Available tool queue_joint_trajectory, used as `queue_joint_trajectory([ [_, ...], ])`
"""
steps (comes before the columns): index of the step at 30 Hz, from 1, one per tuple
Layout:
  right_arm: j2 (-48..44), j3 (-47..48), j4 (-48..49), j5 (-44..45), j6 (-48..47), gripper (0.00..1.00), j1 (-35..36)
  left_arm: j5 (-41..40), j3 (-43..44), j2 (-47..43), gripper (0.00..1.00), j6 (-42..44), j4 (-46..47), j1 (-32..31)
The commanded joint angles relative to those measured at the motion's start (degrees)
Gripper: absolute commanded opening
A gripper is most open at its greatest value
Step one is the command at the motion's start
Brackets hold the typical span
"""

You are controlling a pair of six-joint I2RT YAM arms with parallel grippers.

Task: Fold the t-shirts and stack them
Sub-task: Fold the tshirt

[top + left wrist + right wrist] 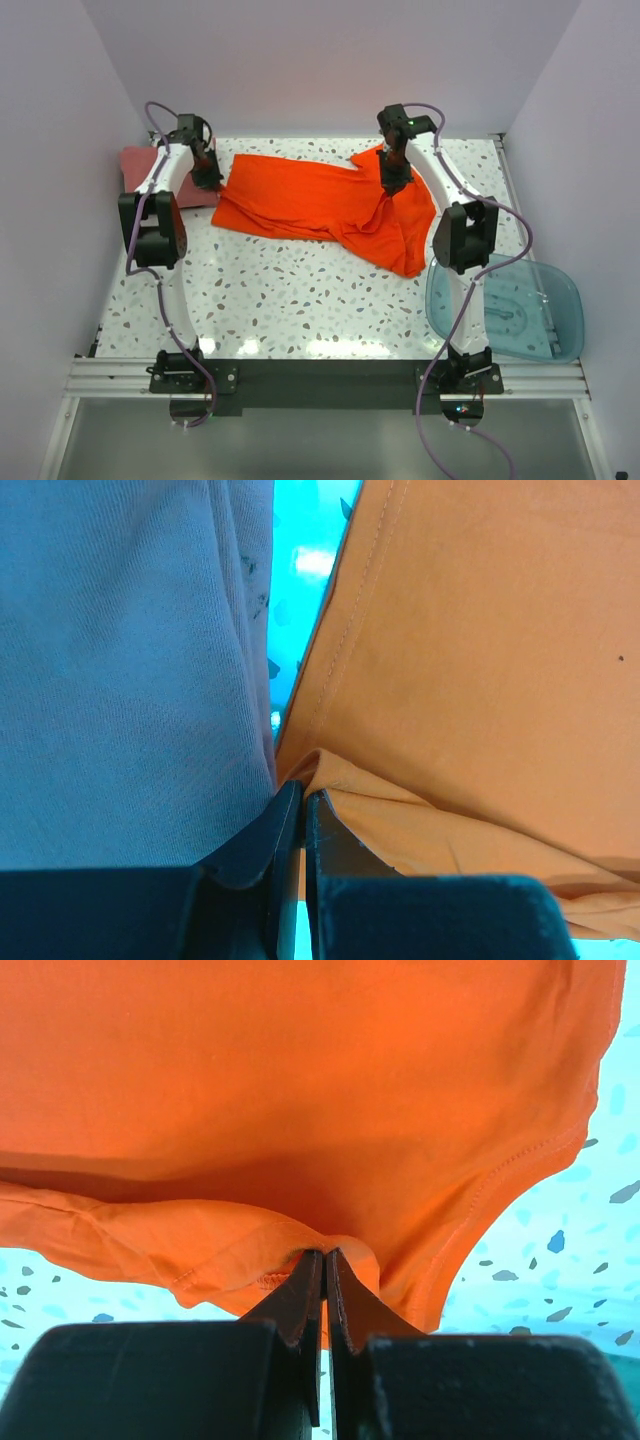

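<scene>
The bright orange-red t-shirt (320,205) lies spread across the back middle of the table. My left gripper (208,178) is shut on its left edge; the left wrist view shows the jaws pinching an orange fold (420,820). My right gripper (392,182) is shut on its right part; the right wrist view shows the cloth (300,1110) bunched at the closed jaws. The dusty pink-red t-shirt (145,168) lies folded at the back left, partly behind my left arm; it fills the left of the left wrist view (120,660).
A translucent blue plastic tub (520,310) sits at the front right edge of the speckled table (300,310), beside my right arm. White walls enclose the left, back and right sides.
</scene>
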Motion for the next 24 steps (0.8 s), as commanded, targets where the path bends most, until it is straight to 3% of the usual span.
queue_joint_trajectory([
  [1, -0.6, 2.3, -1.8, 1.0, -1.5, 0.0, -0.8, 0.9, 3.1, 0.7, 0.0, 0.2, -0.4, 0.8],
  [20, 2.6, 5.8, -1.1, 0.6, -0.8, 0.0, -2.7, 8.0, 10.5, 6.8, 0.0, -0.6, 0.9, 0.8],
  [22, 3.3, 7.8, -0.8, -0.1, -0.4, 0.0, -3.1, 9.3, 10.1, 6.1, 0.2, -0.1, 2.8, 0.8],
  [23, 3.6, 8.5, -0.7, -0.4, 0.3, 0.01, -3.3, 9.6, 9.8, 5.6, 0.5, 0.6, 3.6, 0.8],
  [24, 3.7, 9.8, -0.5, -1.6, 0.6, 0.07, -3.4, 9.6, 9.3, 4.0, 0.63, 0.9, 4.4, 0.7],
])
